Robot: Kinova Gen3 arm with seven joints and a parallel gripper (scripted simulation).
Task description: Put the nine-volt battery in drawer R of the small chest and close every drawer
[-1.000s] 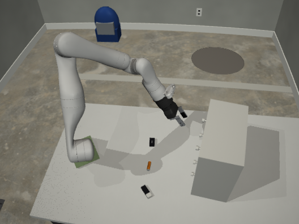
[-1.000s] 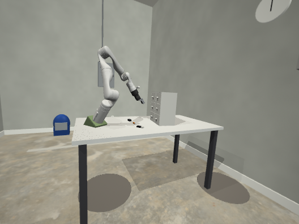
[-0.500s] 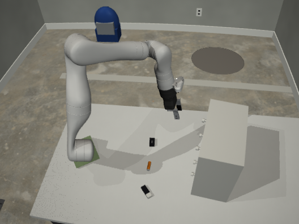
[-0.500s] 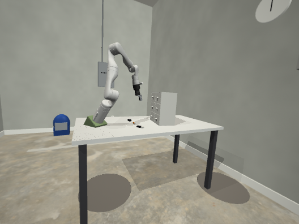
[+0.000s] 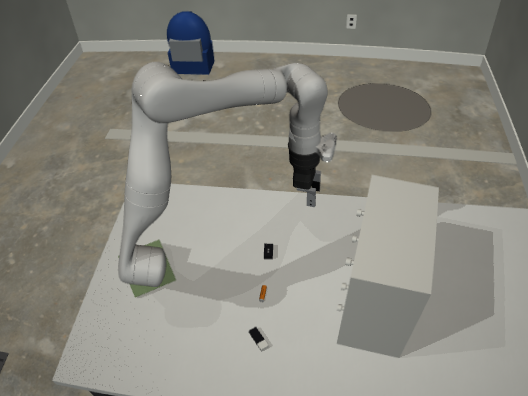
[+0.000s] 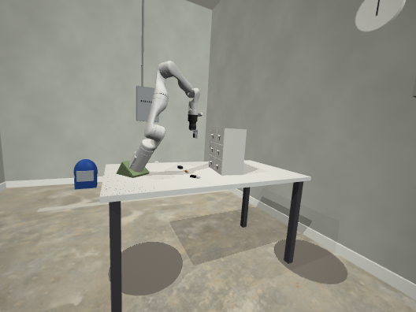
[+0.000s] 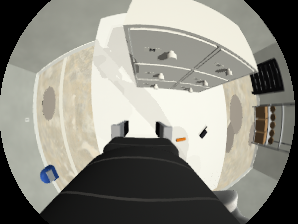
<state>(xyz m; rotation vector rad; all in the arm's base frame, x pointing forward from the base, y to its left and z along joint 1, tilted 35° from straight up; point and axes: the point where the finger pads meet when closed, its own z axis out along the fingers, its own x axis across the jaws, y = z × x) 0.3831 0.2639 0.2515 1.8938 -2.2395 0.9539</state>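
The small chest (image 5: 390,260) stands at the right of the table, its knobbed drawer front (image 5: 350,260) facing left. All drawers look pushed in; their marks are too small to read. A small black block with pale marks (image 5: 269,251) lies mid-table. A black block with a white end (image 5: 260,338) lies nearer the front edge. I cannot tell which of the two is the nine-volt battery. My gripper (image 5: 311,200) hangs pointing down, high above the table, left of the chest's far end, open and empty. It also shows in the exterior view (image 6: 195,135) and the wrist view (image 7: 140,129).
A small orange cylinder (image 5: 263,293) lies between the two black blocks. The arm's green base wedge (image 5: 156,270) sits at the table's left. A blue object (image 5: 190,44) stands on the floor beyond the table.
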